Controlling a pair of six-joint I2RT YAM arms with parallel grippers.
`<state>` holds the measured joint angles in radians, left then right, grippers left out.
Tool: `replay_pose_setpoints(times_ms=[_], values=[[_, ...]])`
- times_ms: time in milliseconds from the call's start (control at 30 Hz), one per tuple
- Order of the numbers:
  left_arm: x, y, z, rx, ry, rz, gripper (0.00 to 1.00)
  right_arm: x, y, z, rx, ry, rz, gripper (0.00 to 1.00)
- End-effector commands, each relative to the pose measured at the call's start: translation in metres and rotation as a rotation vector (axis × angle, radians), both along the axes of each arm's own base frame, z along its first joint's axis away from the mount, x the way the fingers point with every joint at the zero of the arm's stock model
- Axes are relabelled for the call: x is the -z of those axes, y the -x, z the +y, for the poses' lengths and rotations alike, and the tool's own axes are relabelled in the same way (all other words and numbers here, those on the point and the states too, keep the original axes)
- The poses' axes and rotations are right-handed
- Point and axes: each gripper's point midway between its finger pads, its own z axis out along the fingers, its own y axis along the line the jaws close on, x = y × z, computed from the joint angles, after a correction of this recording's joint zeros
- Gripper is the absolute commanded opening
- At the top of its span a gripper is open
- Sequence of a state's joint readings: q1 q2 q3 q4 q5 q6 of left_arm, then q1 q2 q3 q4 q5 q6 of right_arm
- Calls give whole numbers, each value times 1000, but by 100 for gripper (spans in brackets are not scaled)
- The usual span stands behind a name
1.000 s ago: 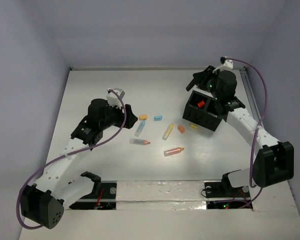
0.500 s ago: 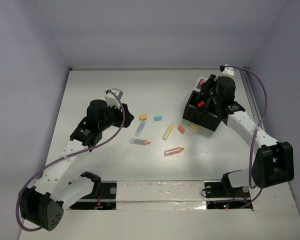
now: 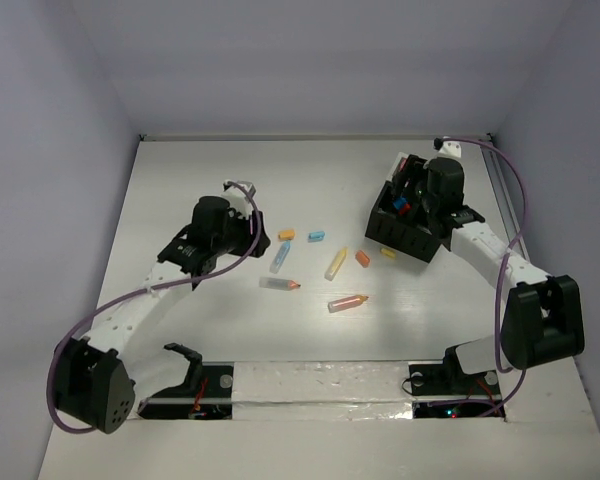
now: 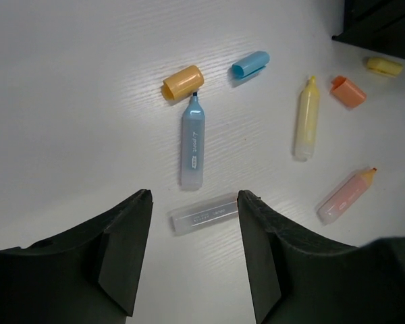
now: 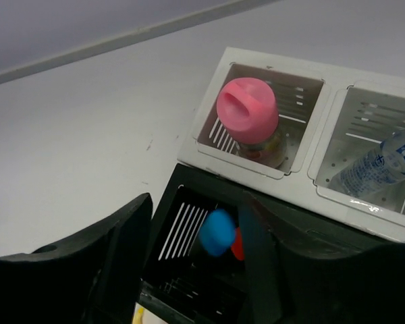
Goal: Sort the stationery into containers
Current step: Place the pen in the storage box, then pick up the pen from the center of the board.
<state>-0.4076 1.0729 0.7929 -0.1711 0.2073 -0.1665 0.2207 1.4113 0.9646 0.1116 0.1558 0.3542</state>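
Loose stationery lies mid-table: a light-blue highlighter [image 4: 193,145], a clear stick [image 4: 204,214], a yellow stick [image 4: 307,121], a pinkish orange-tipped stick [image 4: 345,196], an orange cap [image 4: 183,82], a blue cap [image 4: 250,64] and an orange block [image 4: 348,92]. My left gripper [image 4: 194,199] hangs open above the clear stick with nothing between its fingers. My right gripper [image 5: 196,219] is open over the black container [image 3: 405,235]. A blurred blue piece [image 5: 217,231] sits loose between its fingers over a compartment, beside a red piece [image 5: 237,244].
A white-rimmed tray [image 5: 304,185] adjoins the black container at the back. It holds a pink round piece [image 5: 247,110] and a clear tube [image 5: 381,165]. A small yellow piece [image 3: 388,252] lies by the container's front. Walls enclose the table on the left, back and right.
My right gripper came in over the black container and opened, letting go of the blue piece. My left gripper moved a little down, toward the sticks.
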Motion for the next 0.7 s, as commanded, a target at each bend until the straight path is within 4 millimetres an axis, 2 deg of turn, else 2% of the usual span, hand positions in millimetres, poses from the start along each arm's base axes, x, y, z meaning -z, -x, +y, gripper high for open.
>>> replay_pose_setpoints(times_ms=[0,33,100,200,267,333,500,533,567,667], values=[[17,-2,-3,-4,-46,53,51,-22,1,-2,-1,-17,-66,66],[20,-4,-3,-9,-55,64,51,-26,2,0,-10,-25,-74,73],[34,-2,-7,-1,-93,103,52,-37,5,2,-27,-40,-97,77],[44,-5,-8,-12,-124,130,53,-47,14,15,-90,-93,-119,78],[47,-3,-17,4,-141,131,53,-51,19,24,-129,-136,-131,79],[57,-3,-21,11,-172,161,53,-56,25,34,-182,-175,-140,78],[78,-2,-25,10,-223,218,54,-60,37,73,-291,-222,-150,76],[79,-3,-24,9,-226,221,54,-62,38,82,-310,-229,-155,76],[80,-2,-27,15,-233,223,54,-58,42,100,-349,-231,-142,76],[86,-3,-27,7,-266,237,54,-57,42,122,-384,-215,-134,74]])
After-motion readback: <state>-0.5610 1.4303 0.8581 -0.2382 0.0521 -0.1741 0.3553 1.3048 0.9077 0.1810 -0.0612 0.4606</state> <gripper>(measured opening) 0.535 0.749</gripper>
